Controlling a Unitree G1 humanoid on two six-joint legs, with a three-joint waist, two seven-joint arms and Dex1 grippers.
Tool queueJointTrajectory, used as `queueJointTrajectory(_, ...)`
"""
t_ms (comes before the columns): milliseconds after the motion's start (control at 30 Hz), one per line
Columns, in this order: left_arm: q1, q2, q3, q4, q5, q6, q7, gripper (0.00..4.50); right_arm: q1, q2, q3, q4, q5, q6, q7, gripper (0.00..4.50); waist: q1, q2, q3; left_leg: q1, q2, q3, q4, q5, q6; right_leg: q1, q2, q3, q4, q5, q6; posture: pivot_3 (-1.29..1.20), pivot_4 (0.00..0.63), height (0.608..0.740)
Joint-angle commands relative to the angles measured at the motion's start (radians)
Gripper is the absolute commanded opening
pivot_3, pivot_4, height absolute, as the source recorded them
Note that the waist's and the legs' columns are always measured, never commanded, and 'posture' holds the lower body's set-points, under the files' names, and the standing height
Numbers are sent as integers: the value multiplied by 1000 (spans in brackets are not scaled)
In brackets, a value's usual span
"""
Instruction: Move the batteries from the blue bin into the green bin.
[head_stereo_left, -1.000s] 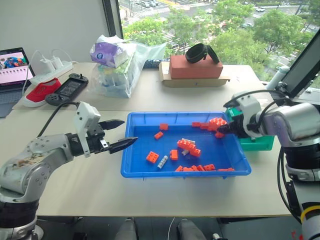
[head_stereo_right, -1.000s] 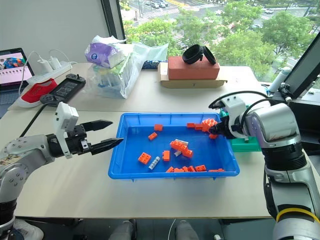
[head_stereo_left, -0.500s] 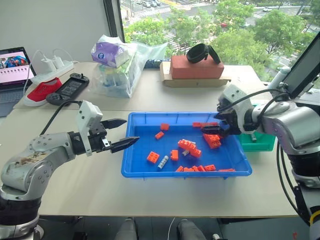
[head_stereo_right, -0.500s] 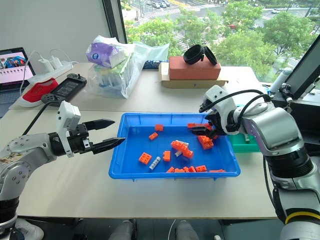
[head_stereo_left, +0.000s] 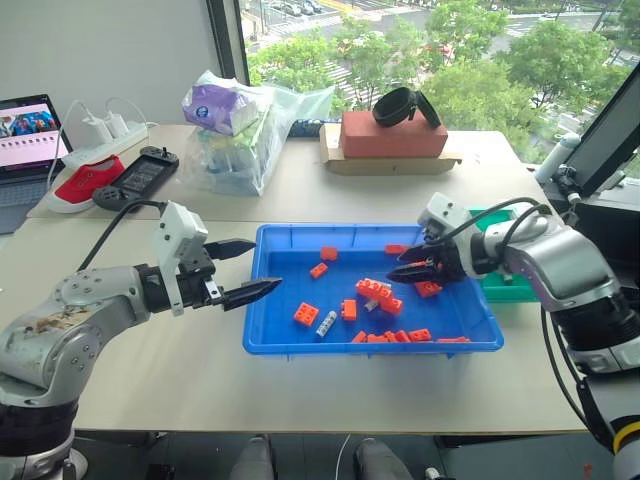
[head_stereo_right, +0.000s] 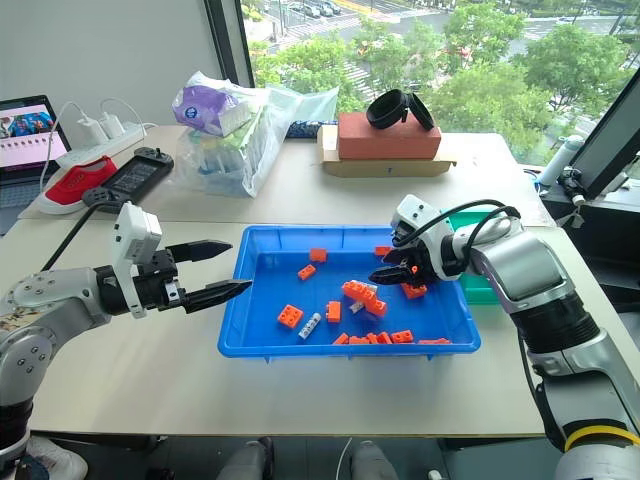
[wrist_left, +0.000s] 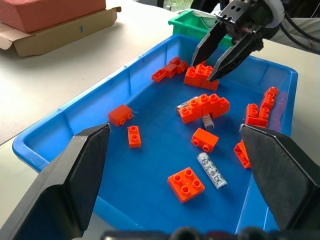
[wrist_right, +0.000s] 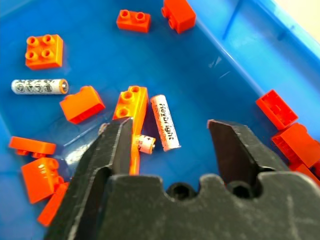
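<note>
Batteries (wrist_right: 165, 123): one half-hidden under orange brick (wrist_right: 131, 107).

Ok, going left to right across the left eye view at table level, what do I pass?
Left pincer → blue bin → loose battery lying in it → right pincer, open over the orange bricks → green bin.

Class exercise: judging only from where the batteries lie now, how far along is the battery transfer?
Done: nothing provable; the green bin's inside is hidden. In hand: the right gripper hangs open and empty over a white battery. Left: that battery, another lying apart, and a third under the orange bricks, all in the blue bin.
</note>
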Motion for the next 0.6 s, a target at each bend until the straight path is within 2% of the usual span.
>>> queueJointTrajectory(33, 4, 20, 32, -42, -8, -5, 7, 4500, -47, 28, 6, 93, -49, -100, 46, 2900, 0, 0, 0, 0, 0, 0, 0, 0, 0, 0, 0, 0, 0, 0, 0, 0, 150, 740)
queueJointTrajectory(200, 15, 24, 45, -62, -14, 3, 19, 4500, -80, 81, 27, 228, -107, -178, 92, 2900, 1, 0, 0, 0, 0, 0, 0, 0, 0, 0, 0, 0, 0, 0, 0, 0, 150, 740)
queueJointTrajectory(600, 44, 36, 62, -86, -14, 7, 35, 4500, -71, 148, 45, 327, -196, -236, 137, 2900, 0, 0, 0, 0, 0, -1, 0, 0, 0, 0, 0, -1, 0, 0, 0, 0, 150, 740)
